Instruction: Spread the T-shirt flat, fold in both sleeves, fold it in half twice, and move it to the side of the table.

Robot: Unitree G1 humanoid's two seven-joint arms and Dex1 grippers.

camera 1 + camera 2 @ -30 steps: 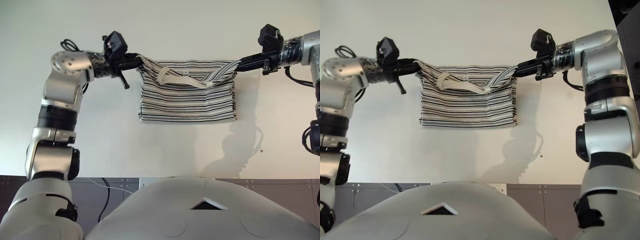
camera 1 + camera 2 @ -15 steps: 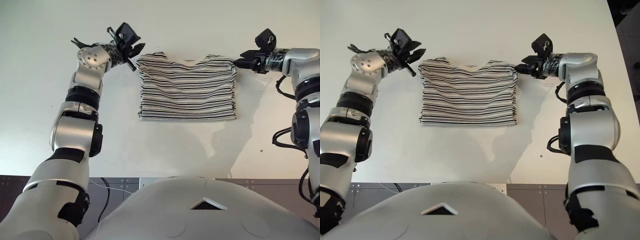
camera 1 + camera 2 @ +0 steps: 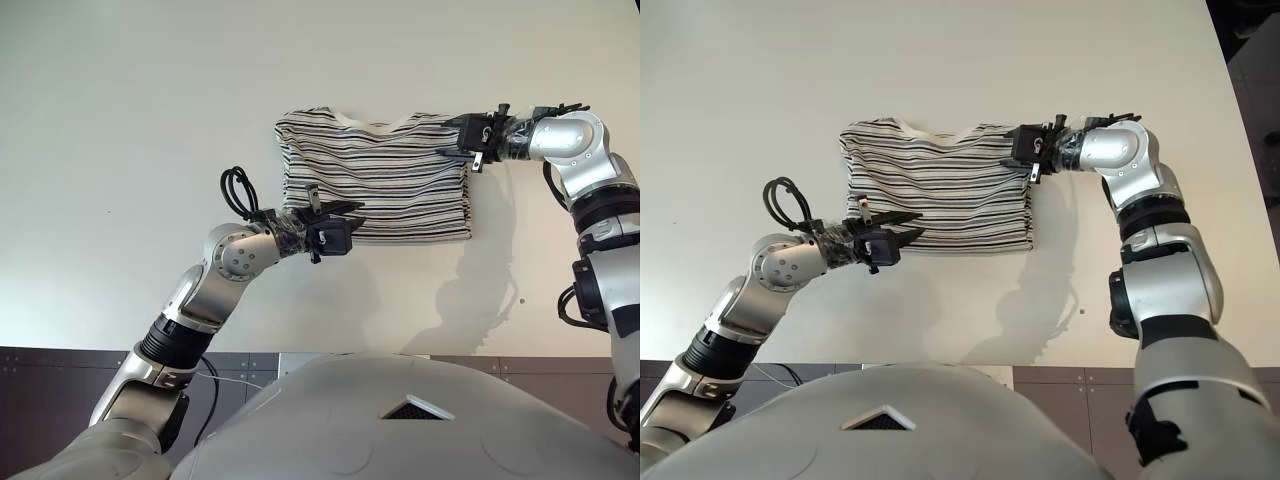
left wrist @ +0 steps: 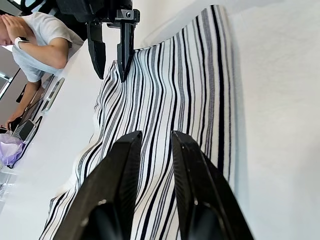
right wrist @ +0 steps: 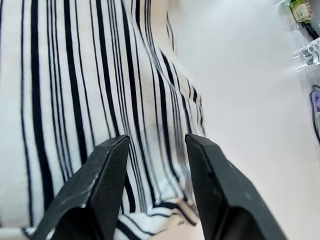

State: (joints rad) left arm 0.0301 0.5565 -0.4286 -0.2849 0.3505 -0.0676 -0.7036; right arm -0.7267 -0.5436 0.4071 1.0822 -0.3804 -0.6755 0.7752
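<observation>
Left eye view has the T-shirt (image 3: 390, 175) lying on the white table (image 3: 140, 120), toward the far side and a little right of the middle. It is striped black and white and folded into a roughly square block. Both sleeves are tucked in and the neckline runs along the far edge. The near edge is straight, and the right edge shows several stacked layers.

The left gripper (image 3: 355, 212) sits low over the near left part of the T-shirt, pointing right along the near edge. In the left wrist view its two black fingers (image 4: 125, 165) stand a narrow gap apart. Striped cloth shows through the gap and nothing is pinched between them. Whether the tips press on the cloth cannot be told.

The right gripper (image 3: 448, 137) is at the far right corner, by the shoulder, pointing left over the cloth. In the right wrist view its fingers (image 5: 107, 175) are clearly spread, with the stripes and a folded edge of the T-shirt visible between them; they clasp nothing. The left wrist view shows the same gripper across the T-shirt, jaws apart, one tip touching or nearly touching the fabric.

The table around the T-shirt is plain white.
</observation>
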